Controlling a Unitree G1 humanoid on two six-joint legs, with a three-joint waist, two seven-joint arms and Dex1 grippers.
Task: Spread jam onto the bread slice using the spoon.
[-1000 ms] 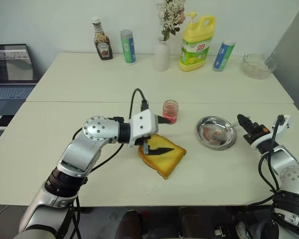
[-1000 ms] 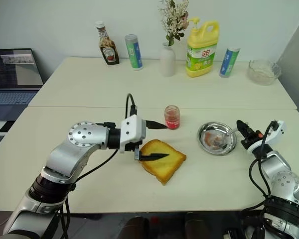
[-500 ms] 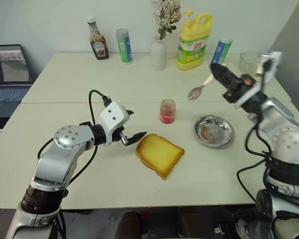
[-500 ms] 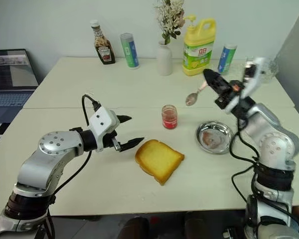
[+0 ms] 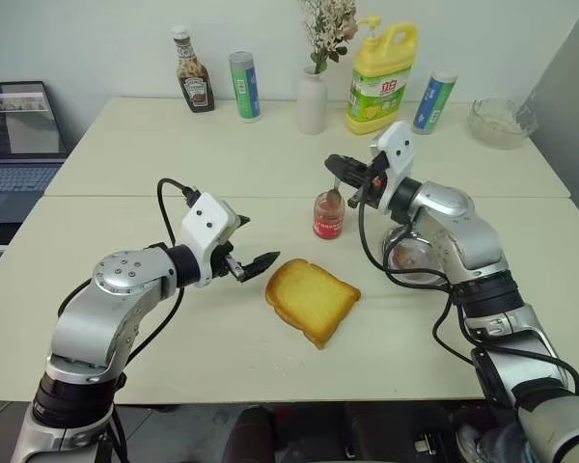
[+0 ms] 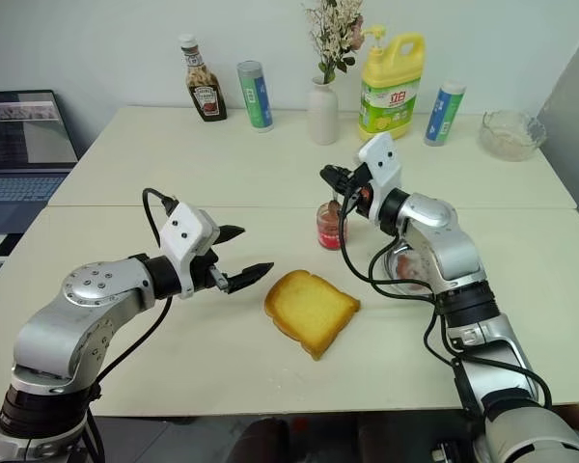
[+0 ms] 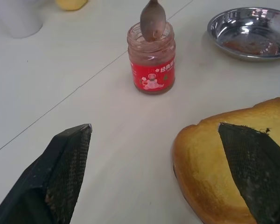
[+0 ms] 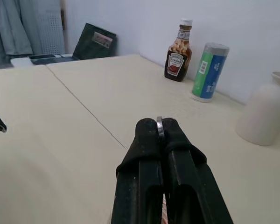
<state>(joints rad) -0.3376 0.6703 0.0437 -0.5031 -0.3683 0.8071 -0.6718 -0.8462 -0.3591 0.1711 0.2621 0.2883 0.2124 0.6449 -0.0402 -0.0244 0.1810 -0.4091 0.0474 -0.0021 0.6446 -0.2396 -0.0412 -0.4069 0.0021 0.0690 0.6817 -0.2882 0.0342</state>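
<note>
The bread slice lies flat on the table in front of me, its top bare and golden. Just behind it stands the small jar of red jam, lid off. My right gripper hovers above the jar, shut on the thin handle of the spoon. The spoon hangs down with its bowl at the jar's mouth. My left gripper is open just left of the bread, holding nothing; its fingers frame the jar and the bread's corner in the left wrist view.
A round steel dish with red smears sits right of the jar, partly behind my right arm. Along the back stand a ketchup bottle, a green can, a vase, a yellow detergent bottle and a glass bowl. A laptop is far left.
My right arm swung left and up from beside the dish to above the jar, bringing the spoon to its mouth. My left gripper drew back left off the bread, then held still.
</note>
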